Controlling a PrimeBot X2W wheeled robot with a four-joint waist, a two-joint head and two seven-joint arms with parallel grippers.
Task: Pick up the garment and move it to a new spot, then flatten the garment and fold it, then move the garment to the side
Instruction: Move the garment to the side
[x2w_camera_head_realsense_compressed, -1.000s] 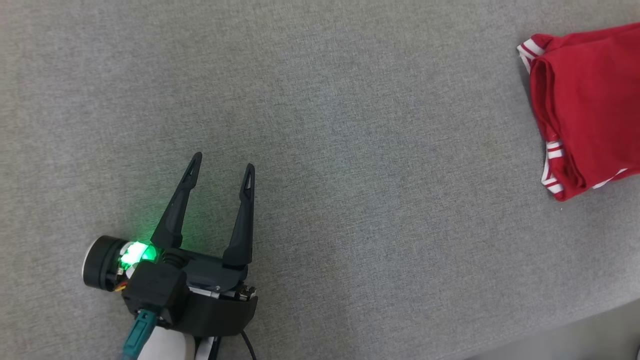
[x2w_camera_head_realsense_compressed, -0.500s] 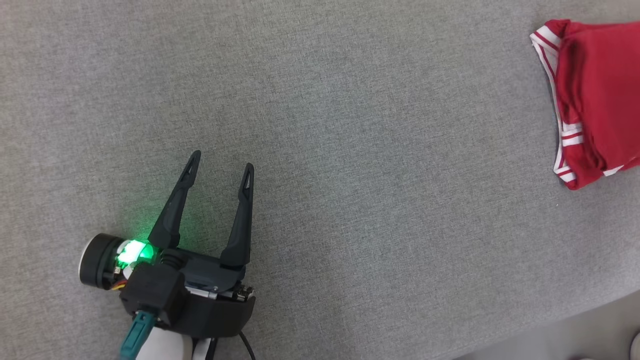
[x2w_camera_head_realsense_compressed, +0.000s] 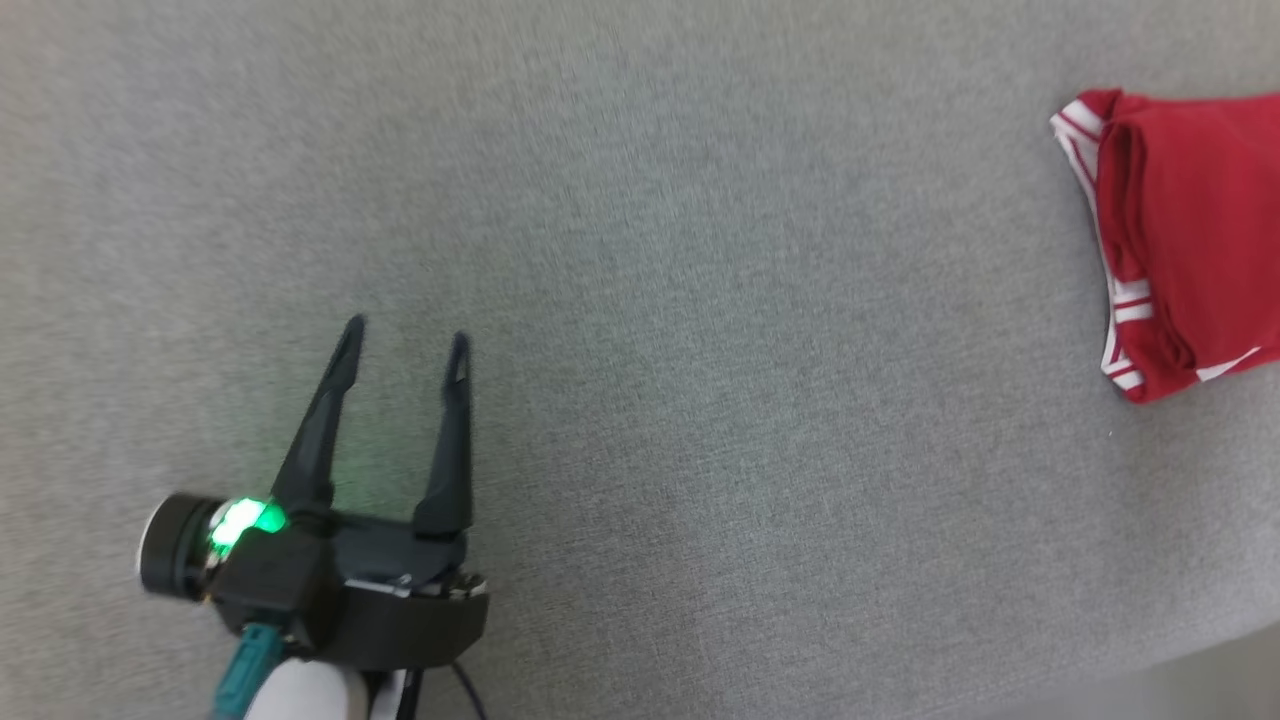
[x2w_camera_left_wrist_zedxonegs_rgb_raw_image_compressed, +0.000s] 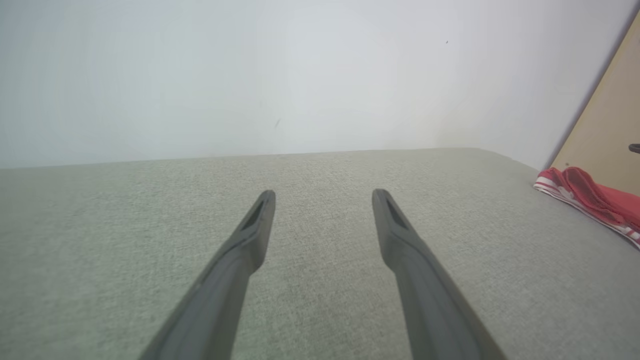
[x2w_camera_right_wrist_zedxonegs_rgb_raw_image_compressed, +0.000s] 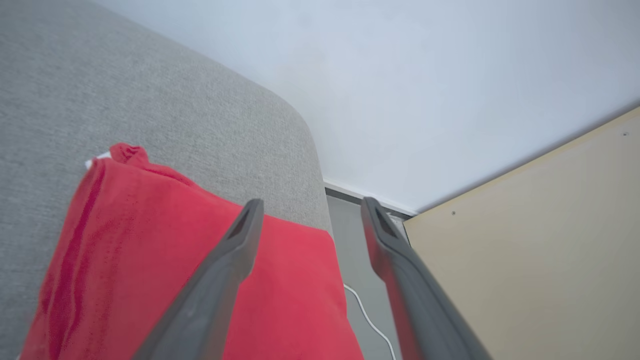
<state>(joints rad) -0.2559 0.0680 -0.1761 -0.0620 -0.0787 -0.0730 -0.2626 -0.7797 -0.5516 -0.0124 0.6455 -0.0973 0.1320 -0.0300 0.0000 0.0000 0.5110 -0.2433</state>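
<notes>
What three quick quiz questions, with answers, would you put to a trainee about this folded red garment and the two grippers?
1. True or false: the left gripper is holding the red garment.
2. In the head view, where on the grey surface does the garment lie? A: far right. B: centre. C: between the left gripper's fingers.
3. In the right wrist view, how do the jaws of the right gripper stand?
Key: 1, false: it is open and well apart from the garment. 2, A. 3, open, with nothing gripped between them.
</notes>
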